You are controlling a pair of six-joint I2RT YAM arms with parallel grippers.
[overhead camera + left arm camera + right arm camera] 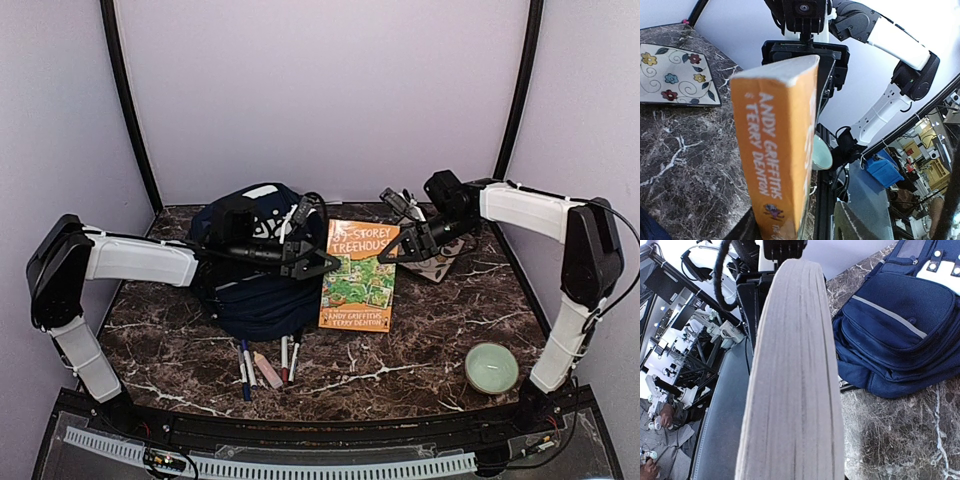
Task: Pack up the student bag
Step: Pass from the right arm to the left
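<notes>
Top external: we count one navy-blue fabric backpack [250, 300] and one orange paperback book [358, 285]; left gripper [320, 263]: apart, right gripper [396, 246]: clamped on the book.

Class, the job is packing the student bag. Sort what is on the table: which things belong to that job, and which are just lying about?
Belong to the job: student bag; book; pens, likely.
Just lying about, probably: green bowl; flowered plate.
</notes>
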